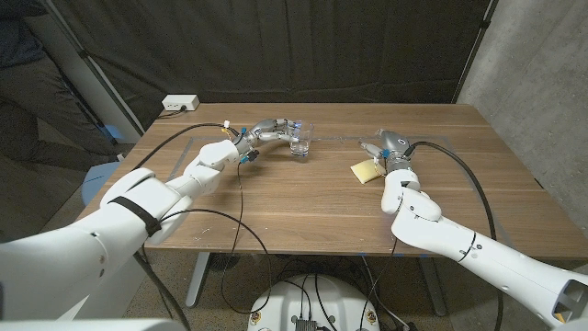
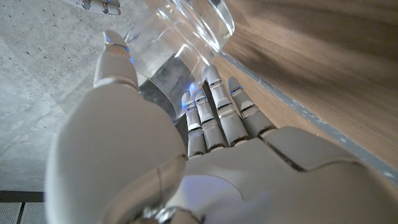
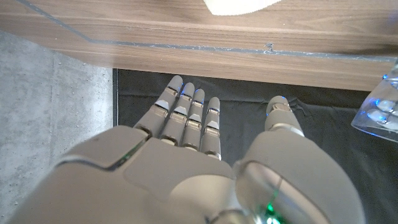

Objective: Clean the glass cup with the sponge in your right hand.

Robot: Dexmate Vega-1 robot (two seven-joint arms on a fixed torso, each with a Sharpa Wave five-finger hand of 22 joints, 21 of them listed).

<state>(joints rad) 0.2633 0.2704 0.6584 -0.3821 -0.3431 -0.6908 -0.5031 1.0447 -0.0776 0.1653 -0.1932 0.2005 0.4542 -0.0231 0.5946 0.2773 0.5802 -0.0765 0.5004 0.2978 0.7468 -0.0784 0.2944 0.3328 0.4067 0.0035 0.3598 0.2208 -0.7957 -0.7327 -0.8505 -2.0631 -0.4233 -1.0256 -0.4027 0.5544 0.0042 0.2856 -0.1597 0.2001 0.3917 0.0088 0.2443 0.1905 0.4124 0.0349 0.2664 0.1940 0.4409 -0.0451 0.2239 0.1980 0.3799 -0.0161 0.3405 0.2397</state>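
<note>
The clear glass cup (image 1: 299,147) is held up above the wooden table (image 1: 303,211) at the far middle. My left hand (image 1: 272,131) reaches around it; in the left wrist view the glass cup (image 2: 186,31) sits between the thumb and the fingers (image 2: 217,109) of the left hand (image 2: 168,162), which holds it. A pale yellow sponge (image 1: 365,171) lies on the table to the cup's right. My right hand (image 1: 390,149) hovers just beyond the sponge with nothing in it. In the right wrist view the right hand (image 3: 199,162) has straight fingers, with the sponge (image 3: 236,5) and the cup (image 3: 379,106) ahead.
A white power strip (image 1: 180,104) sits at the table's far left corner. Black curtains hang behind the table and a concrete wall (image 1: 542,64) stands at the right. Cables trail from my left arm over the table's near left part.
</note>
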